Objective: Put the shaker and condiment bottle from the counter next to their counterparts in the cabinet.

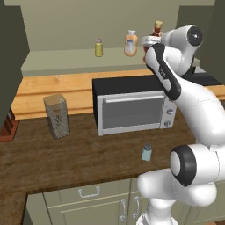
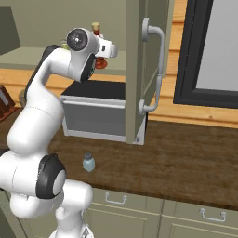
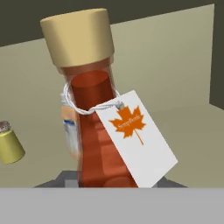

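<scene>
Reaching up toward the cabinet [image 1: 66, 66] shelf, the arm carries the condiment bottle [image 1: 157, 30] in the left base view; its tan cap and red neck show above the wrist, just right of the orange and white bottle [image 1: 130, 43]. The yellow-green shaker [image 1: 99, 47] stands further left on the same shelf. Below the microwave [image 1: 132, 105], the pale blue shaker [image 1: 146, 152] sits on the counter [image 1: 66, 154], with a tall speckled jar [image 1: 56, 115] off to the microwave's left.

Right base view: gripper [image 2: 100, 60] beside the open cabinet door [image 2: 144, 69], bottle cap poking above the hand; shaker on the counter in front of the microwave.

Hand view: jaws clenched on the bottle's lower body; maple-leaf tag [image 3: 135, 138] hangs from its neck. Orange and white bottle is partly hidden behind it, yellow-green shaker further left.
</scene>
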{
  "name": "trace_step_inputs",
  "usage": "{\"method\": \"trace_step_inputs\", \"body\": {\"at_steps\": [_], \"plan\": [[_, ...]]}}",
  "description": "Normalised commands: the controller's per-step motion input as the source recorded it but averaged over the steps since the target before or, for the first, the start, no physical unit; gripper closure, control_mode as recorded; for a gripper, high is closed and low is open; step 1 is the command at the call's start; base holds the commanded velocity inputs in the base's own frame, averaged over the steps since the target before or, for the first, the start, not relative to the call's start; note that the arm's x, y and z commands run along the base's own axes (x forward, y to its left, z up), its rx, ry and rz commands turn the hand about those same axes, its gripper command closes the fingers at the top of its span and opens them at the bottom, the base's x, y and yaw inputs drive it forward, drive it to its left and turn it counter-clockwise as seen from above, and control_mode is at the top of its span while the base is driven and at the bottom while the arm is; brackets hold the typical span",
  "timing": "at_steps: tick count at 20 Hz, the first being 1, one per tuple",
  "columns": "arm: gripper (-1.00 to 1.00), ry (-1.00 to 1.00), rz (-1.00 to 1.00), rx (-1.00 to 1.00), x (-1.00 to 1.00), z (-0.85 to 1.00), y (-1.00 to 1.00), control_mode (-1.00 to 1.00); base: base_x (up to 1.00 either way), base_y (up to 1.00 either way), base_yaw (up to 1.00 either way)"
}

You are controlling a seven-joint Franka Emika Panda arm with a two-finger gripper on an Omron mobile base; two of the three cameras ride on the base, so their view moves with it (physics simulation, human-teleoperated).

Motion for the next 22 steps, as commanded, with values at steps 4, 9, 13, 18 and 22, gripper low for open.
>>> {"method": "trace_step_inputs", "body": {"at_steps": [4,9,13,18,22], "plan": [[1.0,0.0,0.0,0.0,0.64,-0.08,0.0,-1.0,0.0,0.0,0.0],[1.0,0.0,0.0,0.0,0.56,-0.15,0.0,-1.0,0.0,0.0,0.0],[1.0,0.0,0.0,0.0,0.45,-0.18,0.0,-1.0,0.0,0.0,0.0],[1.0,0.0,0.0,0.0,0.39,-0.4,0.0,-1.0,0.0,0.0,0.0],[1.0,0.0,0.0,0.0,0.29,-0.41,0.0,-1.0,0.0,0.0,0.0]]}}
